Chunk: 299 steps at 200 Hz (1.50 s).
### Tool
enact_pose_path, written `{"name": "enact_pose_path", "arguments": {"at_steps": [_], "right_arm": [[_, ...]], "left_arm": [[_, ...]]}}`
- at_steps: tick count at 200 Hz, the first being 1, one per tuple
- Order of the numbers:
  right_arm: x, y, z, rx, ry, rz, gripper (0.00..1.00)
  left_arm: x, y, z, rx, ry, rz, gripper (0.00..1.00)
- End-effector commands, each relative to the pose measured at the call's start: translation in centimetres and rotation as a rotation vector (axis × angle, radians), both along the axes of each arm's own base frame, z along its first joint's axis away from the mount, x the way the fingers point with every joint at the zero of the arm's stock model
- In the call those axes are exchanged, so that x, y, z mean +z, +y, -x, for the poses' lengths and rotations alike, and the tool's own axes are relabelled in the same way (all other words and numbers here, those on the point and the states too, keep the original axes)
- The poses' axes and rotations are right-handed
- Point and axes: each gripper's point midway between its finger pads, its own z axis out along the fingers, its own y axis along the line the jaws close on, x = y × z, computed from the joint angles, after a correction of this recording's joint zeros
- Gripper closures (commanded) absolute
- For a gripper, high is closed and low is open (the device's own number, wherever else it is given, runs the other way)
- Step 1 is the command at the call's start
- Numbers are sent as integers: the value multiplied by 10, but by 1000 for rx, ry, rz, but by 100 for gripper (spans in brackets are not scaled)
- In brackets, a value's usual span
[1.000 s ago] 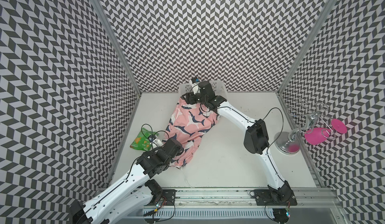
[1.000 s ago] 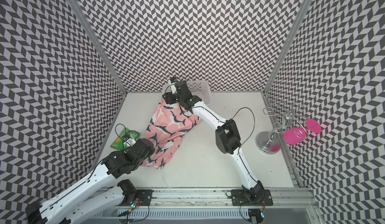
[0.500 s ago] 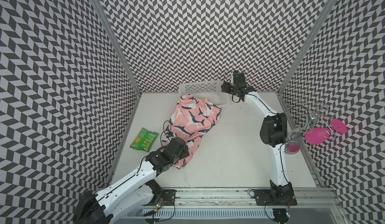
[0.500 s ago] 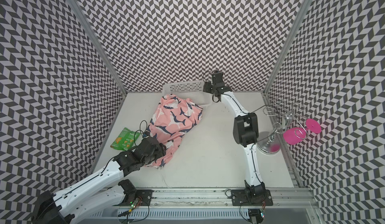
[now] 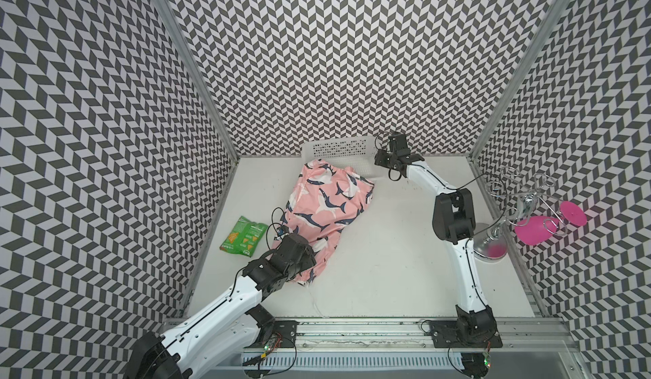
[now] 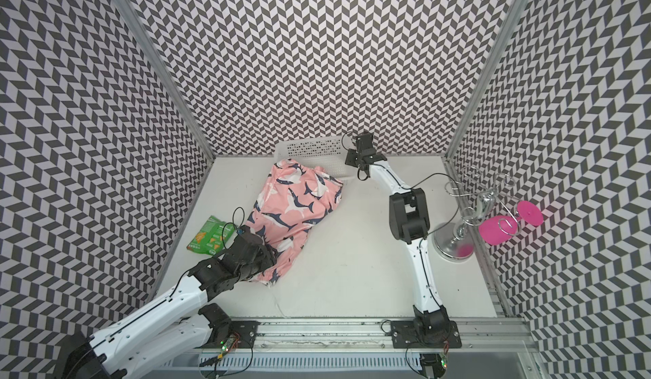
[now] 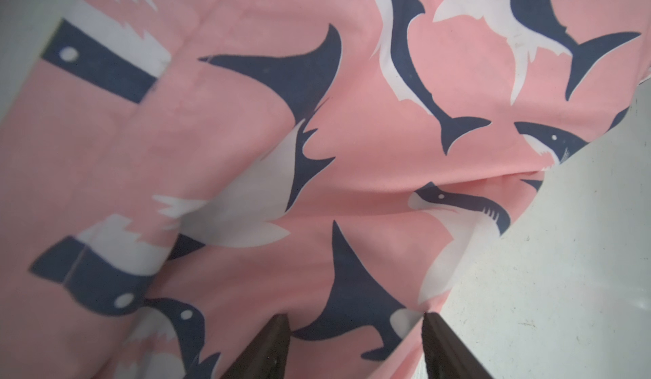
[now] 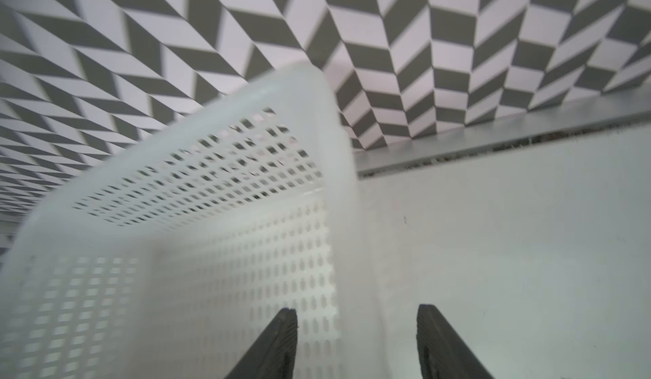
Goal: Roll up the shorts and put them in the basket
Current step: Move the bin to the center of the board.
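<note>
Since no rolled turn is seen, the shorts (image 5: 326,215) are noted lying loosely spread from the table's (image 5: 387,261) back edge toward its front-left; rolling is judged not begun. The left gripper (image 7: 355,319) is parted over their near end, nothing pinched; the right gripper (image 8: 357,312) is parted, empty, beside the basket (image 5: 338,148).

Two matching arms, left arm (image 5: 225,299) and right arm (image 5: 464,275): smooth white link shells with small screw dots, blocky black joint housings, black base plates bolted on the aluminium rail (image 5: 352,328). Thin black cables loop off the ends far from the rail. Left gripper (image 7: 355,315) and right gripper (image 8: 357,308): dark flat wedge-shaped fingers.
</note>
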Motion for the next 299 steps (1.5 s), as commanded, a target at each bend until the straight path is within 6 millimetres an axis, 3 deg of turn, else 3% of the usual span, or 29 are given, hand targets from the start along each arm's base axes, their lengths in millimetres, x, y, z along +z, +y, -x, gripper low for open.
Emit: {"name": "enact_pose_path", "arguments": {"at_steps": [1,41,63,105,130,153,173,184,204,233,265,299], "right_arm": [[2,-18,5,-42,7,57,44],[5,-55,16,-136,39,71,60],[14,-82,26,-197,36,80,62],[55,-126,45,-329,-55,133,61],[82,-109,47,-246,-101,109,41],[110,-84,53,-186,-137,157,37],[129,-42,65,-84,-181,163,37],[128,-18,73,-24,-195,127,38],[105,14,86,88,-168,-17,40],[67,22,80,87,-99,-54,41],[33,-8,55,-14,-39,-30,39],[13,-70,26,-170,18,34,39]], "left_arm": [[-1,-2,-3,-16,-4,7,36],[1,-4,-5,-21,-10,19,36],[-1,-4,-4,-24,-5,21,36],[-8,-4,-2,-26,13,17,36],[-9,-3,-2,-21,14,19,36],[-12,-1,-2,-10,20,16,37],[-17,1,-2,1,28,20,37],[-19,3,-2,18,36,23,39],[-23,7,-2,45,54,20,40],[-24,9,-2,63,57,30,40],[-25,11,-1,74,62,35,40],[-27,15,0,92,71,33,40]]}}
